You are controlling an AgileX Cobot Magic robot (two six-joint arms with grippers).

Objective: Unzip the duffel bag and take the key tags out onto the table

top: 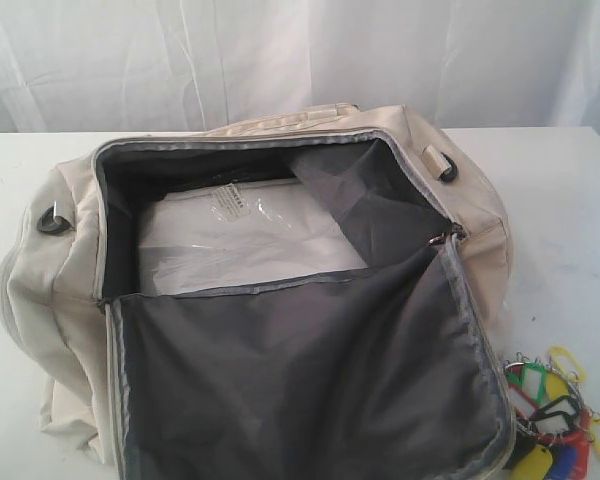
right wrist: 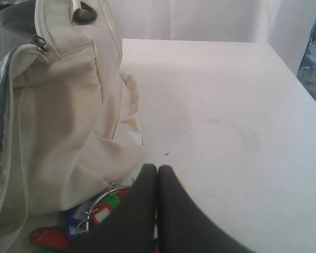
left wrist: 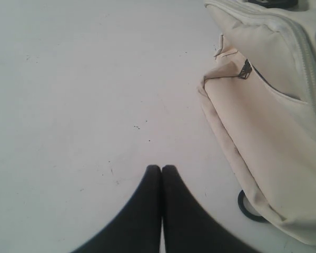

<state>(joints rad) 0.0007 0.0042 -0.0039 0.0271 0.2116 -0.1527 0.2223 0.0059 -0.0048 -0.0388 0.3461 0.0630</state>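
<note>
The cream duffel bag [top: 40, 290] lies on the white table [top: 560, 210], unzipped, with its grey-lined top flap [top: 310, 380] folded toward the near edge. The key tags [top: 555, 420], a bunch in red, green, yellow, blue and black, rest on the table by the bag's near right corner. Neither gripper shows in the exterior view. My left gripper [left wrist: 161, 167] is shut and empty over bare table [left wrist: 84, 95], beside the bag's end [left wrist: 263, 121]. My right gripper [right wrist: 157, 167] is shut, held well above the table, on the near side of the key tags [right wrist: 97, 213]. Its fingers hide part of the bunch.
A white packet in clear plastic [top: 240, 240] lies inside the bag. A dark zip pull [top: 445, 238] hangs at the opening's right end. Black strap rings [top: 52, 220] sit on both bag ends. A white curtain hangs behind. The table's right edge [right wrist: 305, 89] is close.
</note>
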